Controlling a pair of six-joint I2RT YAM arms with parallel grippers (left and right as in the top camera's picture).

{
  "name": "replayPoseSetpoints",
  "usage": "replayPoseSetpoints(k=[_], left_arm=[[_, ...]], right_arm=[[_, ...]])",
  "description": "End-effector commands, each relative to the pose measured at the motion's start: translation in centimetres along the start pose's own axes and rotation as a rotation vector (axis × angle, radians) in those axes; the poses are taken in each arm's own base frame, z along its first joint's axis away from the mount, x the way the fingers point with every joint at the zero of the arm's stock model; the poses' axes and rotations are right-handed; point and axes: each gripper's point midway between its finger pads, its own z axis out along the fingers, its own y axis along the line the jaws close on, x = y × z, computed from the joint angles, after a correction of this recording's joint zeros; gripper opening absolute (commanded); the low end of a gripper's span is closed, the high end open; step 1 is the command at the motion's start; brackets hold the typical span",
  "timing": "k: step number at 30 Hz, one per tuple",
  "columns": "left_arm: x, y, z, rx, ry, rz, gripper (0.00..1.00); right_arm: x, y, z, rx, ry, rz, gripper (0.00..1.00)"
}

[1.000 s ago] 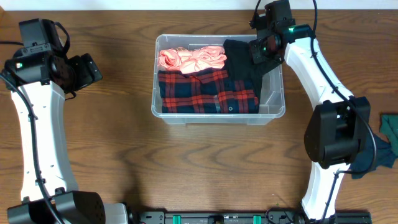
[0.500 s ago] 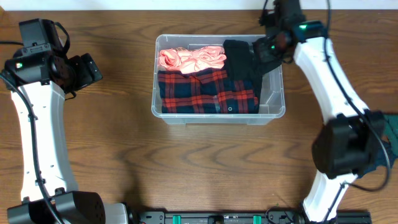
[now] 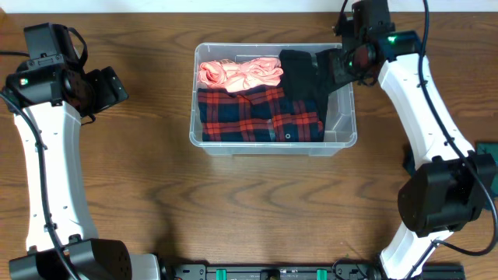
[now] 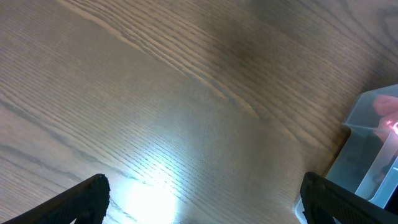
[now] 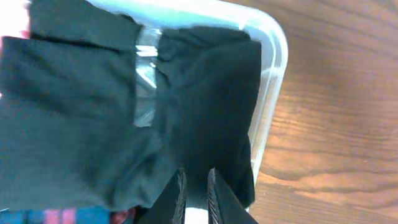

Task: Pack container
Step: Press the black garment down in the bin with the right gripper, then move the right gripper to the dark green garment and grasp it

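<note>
The clear plastic container [image 3: 272,149] stands at the table's middle back. It holds a red and navy plaid shirt [image 3: 249,117], a pink garment [image 3: 237,74] and a black cloth [image 3: 299,74]. My right gripper [image 3: 331,68] is over the container's right end. In the right wrist view its fingers [image 5: 196,177] are nearly together on the black cloth [image 5: 81,112], which drapes over the container's rim [image 5: 273,50]. My left gripper [image 3: 117,85] is open and empty over bare wood [image 4: 202,199], left of the container's corner [image 4: 373,155].
A dark teal garment [image 3: 489,149] lies at the table's right edge, partly cut off by the frame. Bare wooden tabletop surrounds the container on all sides.
My right arm has swung to the right and the gripper has shifted slightly right over the container's right end. The black cloth has been pulled up and right with it; the other clothes in the container and the left arm have not moved.
</note>
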Motion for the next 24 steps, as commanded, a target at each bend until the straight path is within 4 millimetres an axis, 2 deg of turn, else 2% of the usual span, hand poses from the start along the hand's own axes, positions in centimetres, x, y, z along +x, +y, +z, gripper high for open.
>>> replayPoseSetpoints(k=[1, 7, 13, 16, 20, 21, 24], left_arm=[[0.0, 0.2, 0.1, -0.003, 0.002, -0.021, 0.98], [0.0, 0.2, 0.1, -0.003, 0.001, -0.021, 0.98], [0.0, 0.2, 0.1, -0.003, 0.002, -0.021, 0.98], [0.0, 0.2, 0.1, -0.003, 0.002, -0.021, 0.98], [0.0, 0.2, 0.1, -0.003, 0.002, -0.021, 0.98], [0.0, 0.2, 0.1, -0.003, 0.002, -0.021, 0.98], [0.0, 0.2, 0.1, -0.003, 0.002, -0.021, 0.98]], right_arm=[[2.1, -0.7, 2.6, 0.032, 0.062, 0.046, 0.13], [3.7, -0.7, 5.3, 0.029, 0.062, 0.047, 0.13], [1.9, -0.7, 4.8, 0.027, -0.001, 0.046, 0.12], [0.2, -0.6, 3.2, 0.025, -0.047, 0.044, 0.11], [-2.8, -0.5, -0.9, 0.024, -0.121, 0.041, 0.13], [-3.4, -0.6, -2.3, 0.025, -0.136, 0.042, 0.17], [-4.1, -1.1, -5.9, 0.031, -0.157, 0.063, 0.39]])
